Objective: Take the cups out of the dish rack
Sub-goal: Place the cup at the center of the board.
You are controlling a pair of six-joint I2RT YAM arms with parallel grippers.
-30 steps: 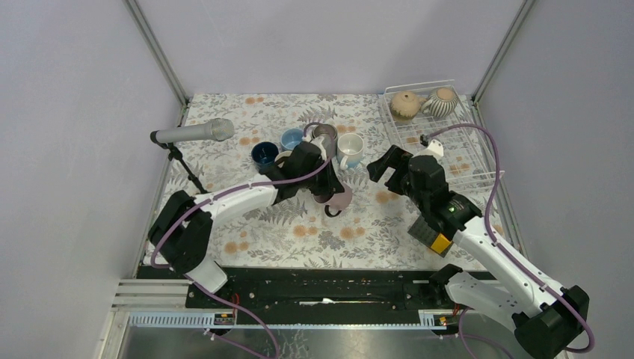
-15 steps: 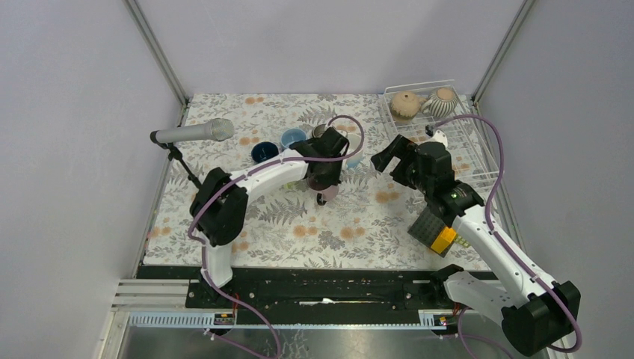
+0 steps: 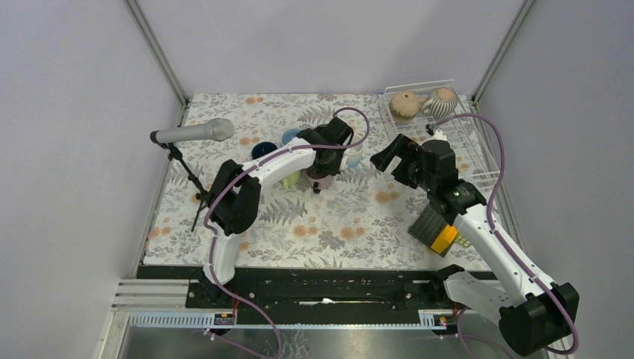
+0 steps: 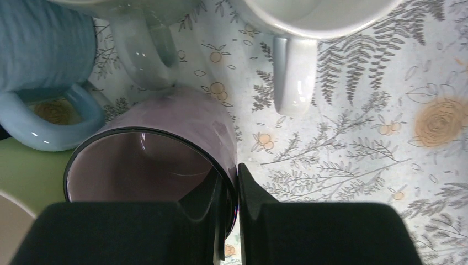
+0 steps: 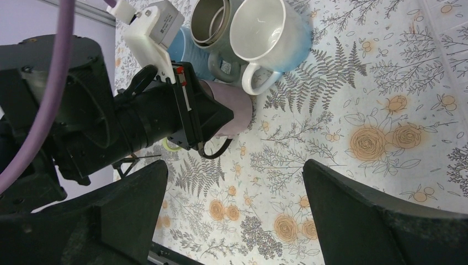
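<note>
Here, my left gripper [image 4: 232, 185] is clamped on the pink mug's [image 4: 165, 138] rim, one finger inside and one outside, near the middle of the bench, just beside the white mug [image 4: 309, 16]. My right gripper [image 5: 234, 165] hangs with its fingers wide apart. The tan mug [image 3: 404, 105] and the striped mug [image 3: 444, 101] sit in the dish rack's [image 3: 478, 161] far left corner.

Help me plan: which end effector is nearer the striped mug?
Right. The right end effector hovers left of the striped mug; the left end effector, farther left, grips the pink mug.
</note>
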